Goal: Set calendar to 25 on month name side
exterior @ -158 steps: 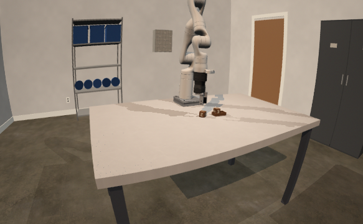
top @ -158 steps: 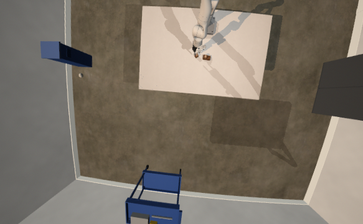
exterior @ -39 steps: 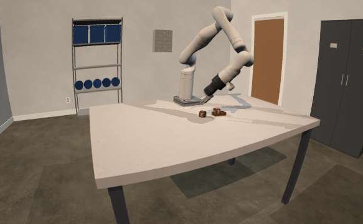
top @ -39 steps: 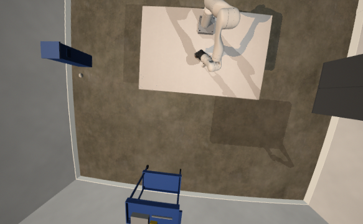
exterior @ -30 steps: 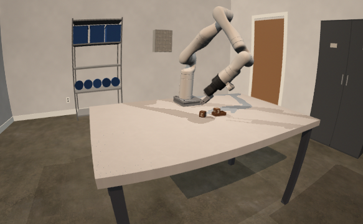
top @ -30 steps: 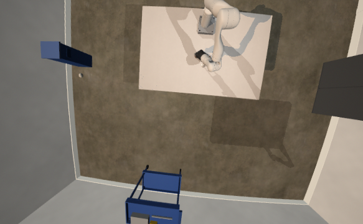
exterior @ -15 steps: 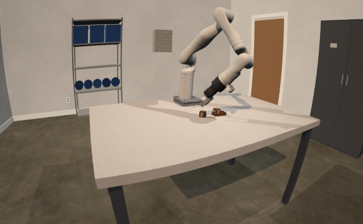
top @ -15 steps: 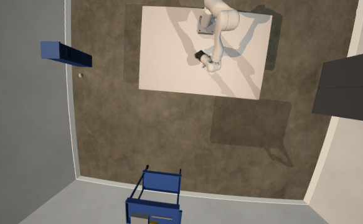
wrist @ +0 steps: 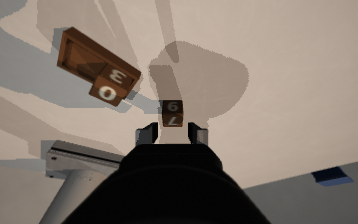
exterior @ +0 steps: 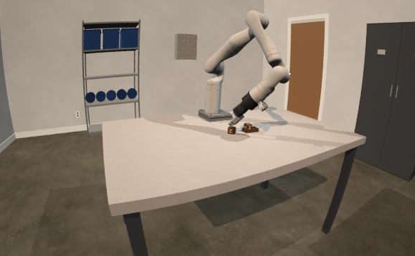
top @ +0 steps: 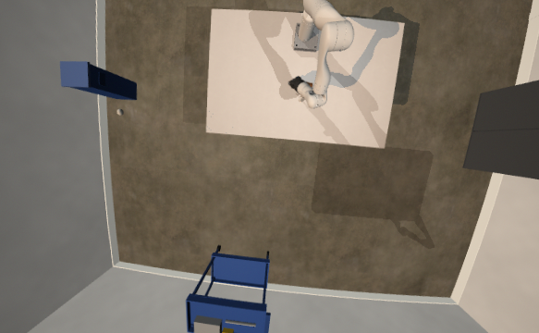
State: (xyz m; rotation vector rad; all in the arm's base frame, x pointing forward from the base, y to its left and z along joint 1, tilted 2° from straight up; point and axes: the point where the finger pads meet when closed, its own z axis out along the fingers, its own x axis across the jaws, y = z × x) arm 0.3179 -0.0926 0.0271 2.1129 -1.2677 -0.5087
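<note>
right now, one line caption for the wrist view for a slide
Open black gripper poised before a loose brown wooden number cube on the table; a second cube sits in the brown wooden tray.

My arm point(exterior: 235, 46) rises from its base plate point(exterior: 203, 115) at the far side of the surface point(exterior: 193, 156), arches high and slopes down so that my end effector point(exterior: 233, 122) hangs open and empty just above a loose brown cube point(exterior: 231, 131). At about three o'clock from that cube, just beside it, the brown tray point(exterior: 253, 130) lies flat with a second cube point(exterior: 248, 126) standing in it, its digits too small to read for certain. Behind, at ten o'clock, a shelf rack point(exterior: 83, 71) holds blue boxes point(exterior: 111, 38) and blue discs point(exterior: 111, 95), a brown door point(exterior: 305, 67) stands at one o'clock, and a dark cabinet point(exterior: 396, 96) at three o'clock.
</note>
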